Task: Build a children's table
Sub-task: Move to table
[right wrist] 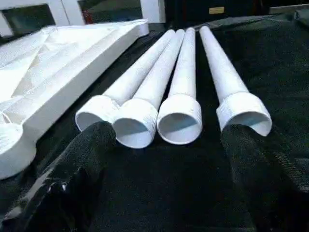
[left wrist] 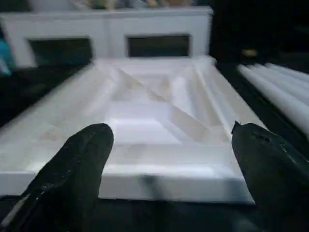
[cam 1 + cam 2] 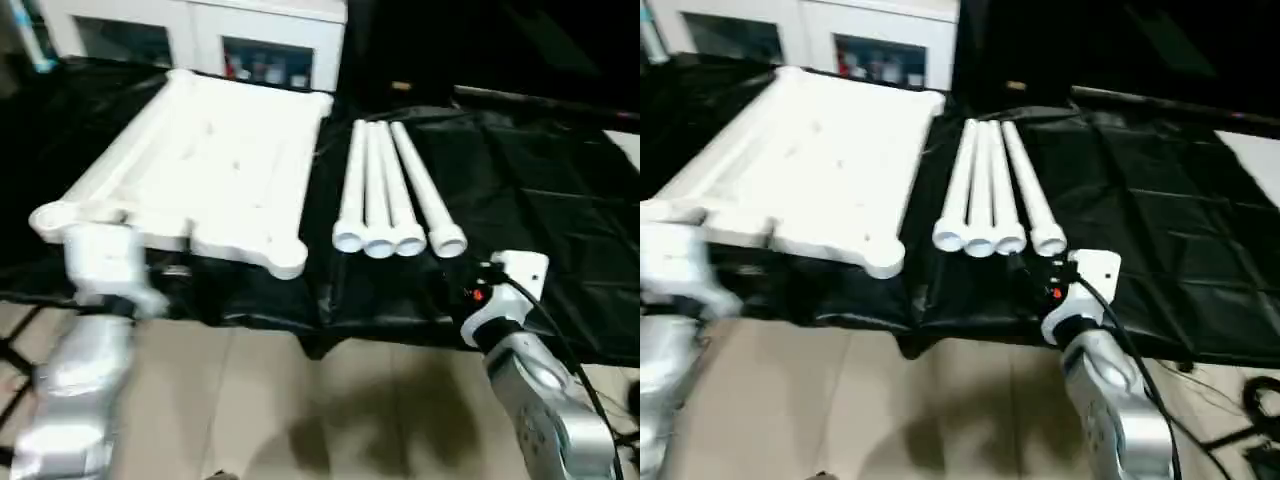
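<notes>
Table top [image 3: 210,170] lies underside up, ribs and corner sockets showing, on the black-covered counter [image 3: 540,200], at about 10 o'clock from the robot. Four legs [image 3: 390,190] lie side by side at about 1 o'clock, just beside the top's right edge, wide threaded ends toward the robot; three touch, the fourth splays slightly off to the right.

Left gripper [image 2: 169,159]: fingers [image 2: 79,164] wide, holding nothing, aimed at the top's near edge. Right gripper [image 1: 169,159]: fingers [image 1: 251,159] wide, empty, lined up just short of the leg ends.

No leg fitted yet; looks like the approach before the first pick.

Risks, as I judge them:
- Legs are round and bunched, so closing on one could nudge neighbours and roll them apart or off the near counter edge.
- Spread fingers may straddle two legs.
- The covering is wrinkled and glossy, so the legs may slide.
- The top's near corner socket sits close to the counter edge; a push from the left arm could shift it.
</notes>
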Robot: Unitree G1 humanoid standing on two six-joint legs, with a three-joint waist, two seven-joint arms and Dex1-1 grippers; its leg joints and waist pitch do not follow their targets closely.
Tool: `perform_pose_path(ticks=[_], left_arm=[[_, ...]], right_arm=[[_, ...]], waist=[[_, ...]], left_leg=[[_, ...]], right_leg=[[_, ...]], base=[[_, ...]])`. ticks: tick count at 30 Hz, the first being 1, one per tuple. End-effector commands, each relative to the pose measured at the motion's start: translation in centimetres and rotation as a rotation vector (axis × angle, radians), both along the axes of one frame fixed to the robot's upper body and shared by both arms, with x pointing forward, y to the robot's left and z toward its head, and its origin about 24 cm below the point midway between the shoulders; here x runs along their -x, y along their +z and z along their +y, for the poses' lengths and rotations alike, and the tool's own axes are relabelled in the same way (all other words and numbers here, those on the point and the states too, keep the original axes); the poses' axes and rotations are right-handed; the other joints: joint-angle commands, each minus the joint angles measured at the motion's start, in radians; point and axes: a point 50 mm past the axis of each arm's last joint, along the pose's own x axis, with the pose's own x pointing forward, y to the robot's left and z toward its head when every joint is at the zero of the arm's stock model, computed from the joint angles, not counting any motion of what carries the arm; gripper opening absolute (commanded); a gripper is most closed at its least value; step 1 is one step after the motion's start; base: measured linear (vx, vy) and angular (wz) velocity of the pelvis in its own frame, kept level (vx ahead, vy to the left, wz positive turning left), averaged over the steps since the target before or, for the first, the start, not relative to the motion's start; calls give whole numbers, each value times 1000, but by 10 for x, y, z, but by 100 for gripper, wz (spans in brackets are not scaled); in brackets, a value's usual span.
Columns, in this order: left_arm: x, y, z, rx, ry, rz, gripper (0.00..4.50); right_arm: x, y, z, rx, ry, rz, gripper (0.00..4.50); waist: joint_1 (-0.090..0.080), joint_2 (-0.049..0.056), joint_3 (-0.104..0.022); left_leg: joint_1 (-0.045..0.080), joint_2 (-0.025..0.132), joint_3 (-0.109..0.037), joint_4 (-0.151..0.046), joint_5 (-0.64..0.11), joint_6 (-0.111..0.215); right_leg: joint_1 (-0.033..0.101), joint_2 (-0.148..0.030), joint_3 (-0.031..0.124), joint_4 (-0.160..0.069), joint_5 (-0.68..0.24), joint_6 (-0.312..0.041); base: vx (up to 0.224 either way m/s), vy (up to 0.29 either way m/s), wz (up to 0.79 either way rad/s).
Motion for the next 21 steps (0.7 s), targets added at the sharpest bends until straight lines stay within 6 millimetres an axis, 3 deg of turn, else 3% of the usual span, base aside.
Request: perform_pose_path(ticks=[1,2,3,4,5,6,7,8,9,10,11,12,13,14,15,16,17,18,19,20,21], left_arm=[[-3,2,-2,-12,-8,5,441],[-7,4,3,-25,-11,-2,441],[-12,5,13,-56,23,-5,441],[-14,6,17,-73,48,-4,441],[-15,7,18,-80,60,-5,441],[-15,8,20,-85,68,-6,441],[-15,10,19,-83,68,-8,441],[-16,11,18,-82,66,-11,441],[-16,10,14,-77,53,-9,441],[-16,9,13,-81,46,-3,441],[-16,8,12,-87,37,1,441],[-16,7,11,-90,29,4,441],[-16,7,11,-90,28,4,441],[-16,7,11,-89,22,5,441],[-17,7,10,-89,21,4,441],[-18,7,11,-86,22,2,441],[-19,8,11,-83,23,1,441],[-19,8,10,-78,23,-2,441],[-19,8,10,-79,20,-2,441],[-19,8,10,-81,18,-1,441],[-19,8,8,-84,6,-2,441]], right_arm=[[-4,7,-2,30,4,-32,390],[-7,10,6,6,29,-51,390],[-11,8,18,2,60,-61,390],[-13,7,21,7,72,-60,390],[-13,6,23,9,79,-58,390],[-13,7,27,12,96,-67,390],[-13,8,30,-3,107,-72,390],[-14,9,31,-14,113,-77,390],[-16,8,32,-107,97,-58,390],[-18,7,33,-134,84,-46,390],[-20,5,33,-136,64,-36,390],[-21,4,33,-120,55,-26,390],[-21,4,33,-119,55,-25,390],[-22,3,34,-110,55,-23,390],[-22,3,34,-110,58,-27,390],[-22,4,35,-99,60,-39,390],[-22,5,35,-90,60,-49,390],[-22,5,34,-77,64,-56,390],[-21,6,33,-77,66,-60,390],[-21,7,33,-79,66,-63,390],[-21,7,31,-72,55,-63,390]], waist=[[-2,12,-39],[7,-22,-37],[7,15,-41],[12,31,-37],[7,37,-38],[9,50,-37],[5,51,-37],[4,49,-43],[-18,75,-56],[-37,69,-52],[-38,67,-55],[-36,56,-54],[-30,47,-51],[-16,10,-34],[4,-8,-43],[31,-10,-31],[41,-6,-37],[51,-7,-52],[48,8,-54],[36,52,-51],[22,77,-57]], left_leg=[[26,18,-1,-85,-382,-13],[-71,-11,-25,-85,-314,86],[-54,-16,-43,-75,-249,163],[-50,-16,-48,-75,-239,167],[-55,-19,-52,-76,-219,173],[-50,-19,-63,-76,-187,192],[-37,-22,-66,-76,-179,204],[-34,-24,-71,-72,-150,225],[85,30,-74,-83,-142,221],[158,107,-144,-96,-172,263],[175,125,-167,-91,-110,319],[175,120,-171,-67,93,493],[164,103,-158,-63,124,505],[80,7,-64,-50,13,405],[35,-42,-34,-20,-46,353],[11,-55,-35,42,-141,234],[-25,-36,-53,72,-111,194],[-53,-35,-61,86,-44,145],[-77,-25,-66,68,29,127],[-43,-3,-56,-16,106,122],[3,13,-65,-59,77,138]], right_leg=[[38,-42,24,-92,-292,-114],[117,-79,-10,-120,-406,-37],[129,-116,-45,-154,-531,-29],[136,-121,-63,-166,-560,-46],[146,-115,-77,-170,-547,-57],[168,-102,-119,-177,-468,-91],[167,-93,-130,-175,-432,-108],[174,-82,-138,-169,-379,-128],[104,-44,-127,-116,-275,-176],[23,-24,-107,-15,-173,-196],[-7,-28,-94,21,-135,-161],[-68,-51,-61,69,-73,-47],[-72,-60,-46,58,-42,-37],[-6,-88,-3,-43,25,-65],[55,-103,40,-76,-68,-112],[105,-183,132,-141,-323,-246],[150,-207,139,-141,-376,-301],[177,-185,129,-125,-279,-358],[182,-153,98,-104,-116,-389],[139,-87,16,-86,-70,-340],[106,-40,-28,-66,-78,-272]], base=[[0,0,0],[0,0,0],[12,-3,36],[45,6,45],[45,6,45],[78,21,54],[119,25,67],[119,25,67],[211,-16,61],[231,-34,37],[231,-34,37],[166,-23,13],[122,-38,4],[122,-38,4],[81,-55,23],[116,-54,18],[116,-54,18],[136,-24,1],[120,-6,7],[120,-6,7],[166,19,-5]])
